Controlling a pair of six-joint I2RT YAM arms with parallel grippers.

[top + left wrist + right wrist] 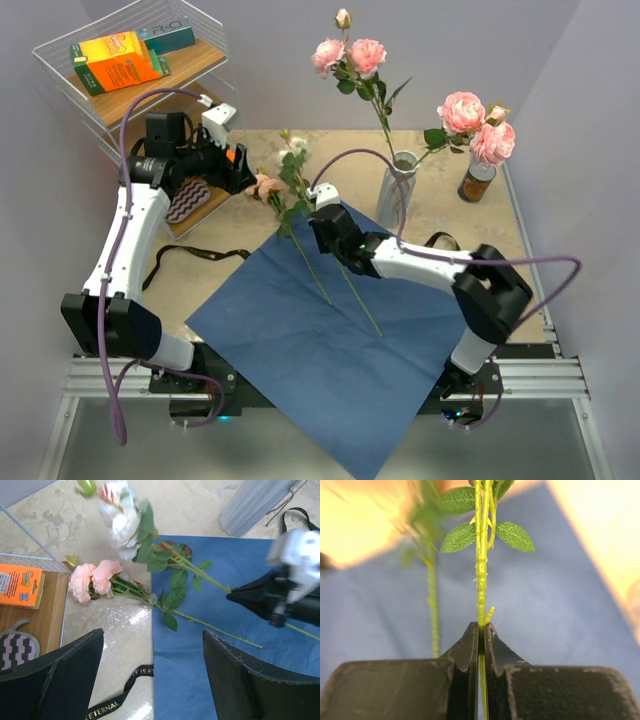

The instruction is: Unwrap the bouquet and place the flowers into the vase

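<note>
Flower (292,150) in the right pincer (481,630) is a cream rose. The jaws are clenched on its thin green stem (480,570), which runs straight up between them with two leaves just above the grip. From where I stand that stem slants across the blue paper (330,380), its cut end near the sheet's middle and its bloom out past the far edge. Just beside it lies a peach rose (265,187), its stem on the paper and its blooms on the bare table (240,225). The left pincer (240,170) hangs near those blooms, released, jaws wide apart with nothing between them. The paper is spread flat, one corner hanging over the near edge between the arm bases. A black ribbon (200,252) trails loose on the table to its left. Beyond the right pincer stands the vase (398,185), upright, with pink roses (350,55) in it. A brown jar (477,182) stands near it, and a wire rack (190,60) fills the far left corner.
</note>
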